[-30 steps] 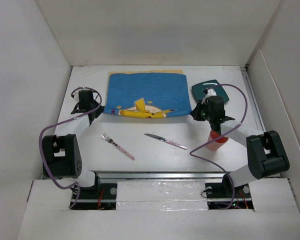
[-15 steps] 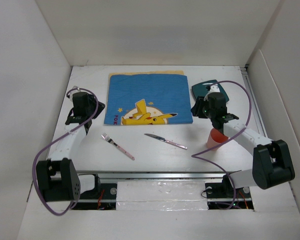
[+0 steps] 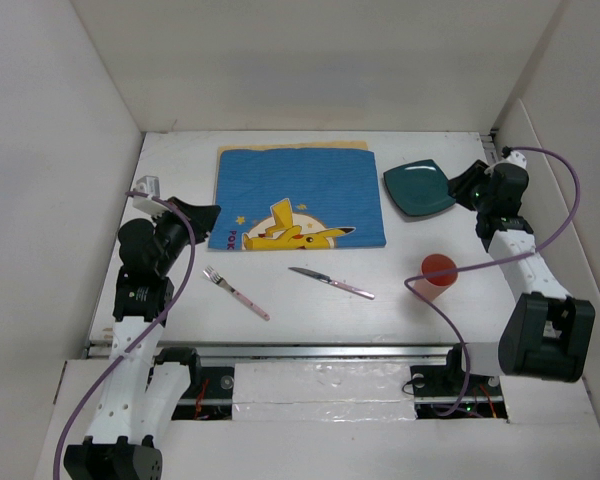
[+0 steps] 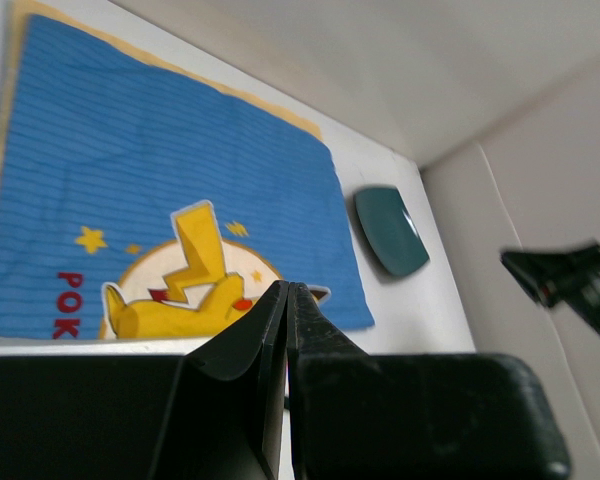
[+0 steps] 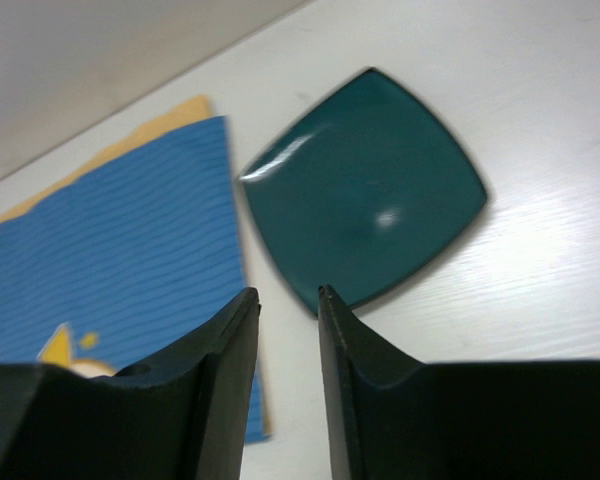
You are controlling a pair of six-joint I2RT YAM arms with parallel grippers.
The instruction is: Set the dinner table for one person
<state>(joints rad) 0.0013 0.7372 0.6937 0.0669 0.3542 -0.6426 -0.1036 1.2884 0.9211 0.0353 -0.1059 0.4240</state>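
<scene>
The white dinner table (image 3: 280, 262) holds a blue placemat with a yellow cartoon figure (image 3: 298, 195), lying flat at the back centre. A square teal plate (image 3: 418, 187) lies right of it. A red cup (image 3: 439, 272) stands upright at the right. A pink-handled fork (image 3: 235, 291) and knife (image 3: 331, 283) lie in front of the placemat. My left gripper (image 3: 204, 214) is shut and empty, just off the placemat's near left corner (image 4: 160, 200). My right gripper (image 3: 466, 189) is slightly open and empty, just right of the plate (image 5: 370, 190).
White walls enclose the table on the left, back and right. The right arm's purple cable (image 3: 420, 300) loops beside the cup. The right arm (image 4: 570, 280) shows in the left wrist view beyond the plate (image 4: 390, 230).
The placemat's near edge, folded up a second ago, now lies flat. My left gripper has risen. My right gripper has moved right, off the plate to its far side.
</scene>
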